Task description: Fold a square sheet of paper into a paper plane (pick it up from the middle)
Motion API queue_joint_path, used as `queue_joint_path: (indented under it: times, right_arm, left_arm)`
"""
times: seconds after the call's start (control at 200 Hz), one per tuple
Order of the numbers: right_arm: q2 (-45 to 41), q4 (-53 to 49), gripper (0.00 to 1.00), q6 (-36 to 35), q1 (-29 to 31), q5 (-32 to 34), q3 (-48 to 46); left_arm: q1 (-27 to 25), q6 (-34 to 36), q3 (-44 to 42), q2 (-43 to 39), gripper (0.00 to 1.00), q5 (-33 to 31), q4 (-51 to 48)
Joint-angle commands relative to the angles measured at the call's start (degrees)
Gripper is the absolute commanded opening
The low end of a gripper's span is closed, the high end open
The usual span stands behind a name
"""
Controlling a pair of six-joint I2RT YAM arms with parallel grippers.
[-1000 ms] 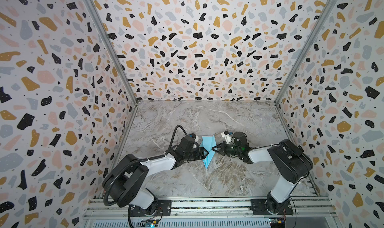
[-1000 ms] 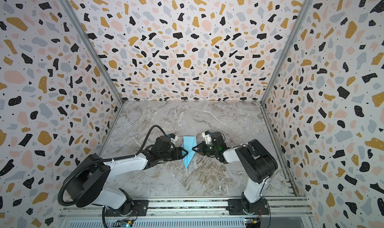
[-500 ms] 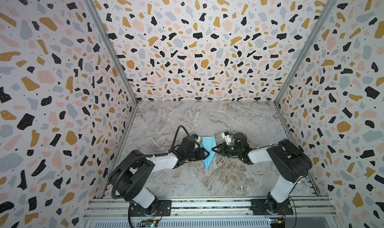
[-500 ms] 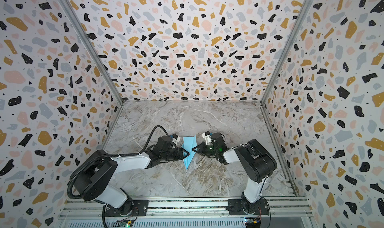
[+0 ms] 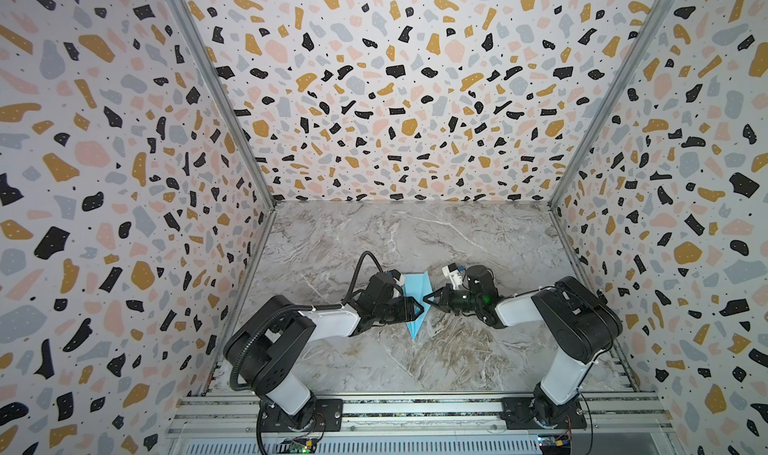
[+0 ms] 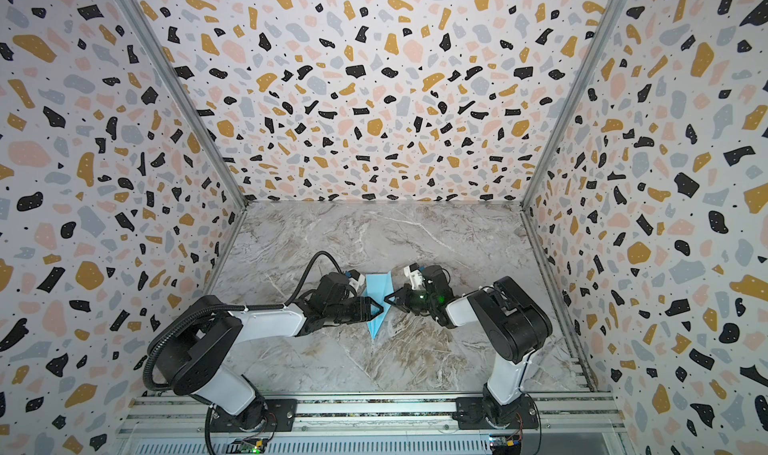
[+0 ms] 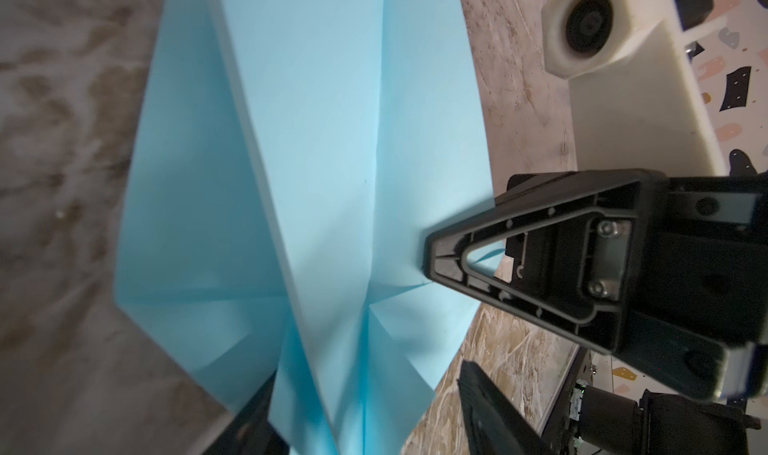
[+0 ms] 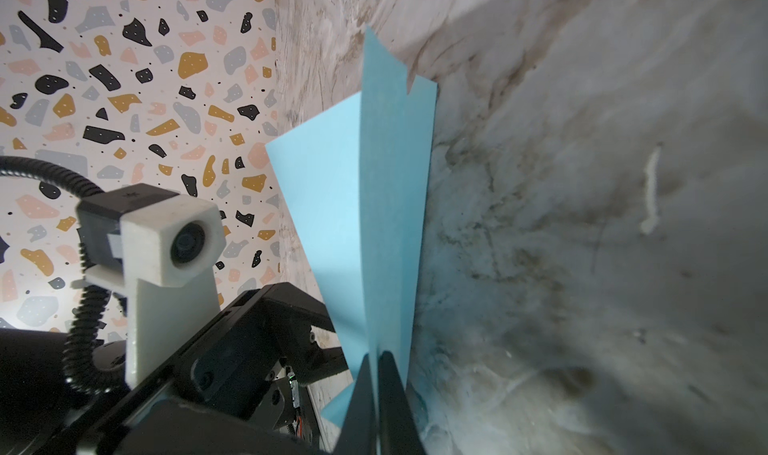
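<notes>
The square sheet of paper is folded into a light blue paper plane (image 5: 415,291) (image 6: 376,295), lying mid-floor with its nose toward the front rail. In the left wrist view the paper plane (image 7: 311,162) shows long creases and raised flaps. My left gripper (image 7: 370,424) (image 5: 417,309) is open at the middle of the paper plane. My right gripper (image 8: 377,374) (image 5: 424,299) is shut on a standing fold of the paper plane (image 8: 374,203) at its right edge. The two gripper tips nearly meet in both top views.
The marble floor (image 5: 415,232) is boxed in by terrazzo-patterned walls (image 5: 395,100) at the left, back and right. An aluminium rail (image 5: 415,407) carrying both arm bases runs along the front. The left arm's wrist camera (image 8: 183,241) sits close beside the paper.
The left arm's elbow has swung toward the middle while its gripper stays at the paper; its jaws narrowed a little. The right gripper and the paper have hardly moved.
</notes>
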Motion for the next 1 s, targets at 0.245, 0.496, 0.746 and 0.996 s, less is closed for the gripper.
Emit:
queue_joint_path:
  times: [0.245,0.496,0.746,0.996]
  right_arm:
    - [-0.1,0.8,0.03,0.0,0.0,-0.7,-0.3]
    - [-2.3,-1.7,0.25,-2.0,-0.1,-0.2,-0.3]
    - [-8.4,-5.9,0.44,-5.2,-1.2,3.4,-1.8]
    - [-16.1,-16.2,0.54,-11.1,-3.6,9.3,-2.3]
  left_arm:
    - [-0.4,1.2,2.5,1.3,0.41,-1.7,-1.0]
    - [-0.4,2.0,3.1,1.7,0.26,-2.3,-1.4]
    - [-0.4,4.0,3.9,2.4,0.12,-3.4,-4.0]
    - [-0.4,7.8,6.4,1.1,0.02,-6.8,-10.3]
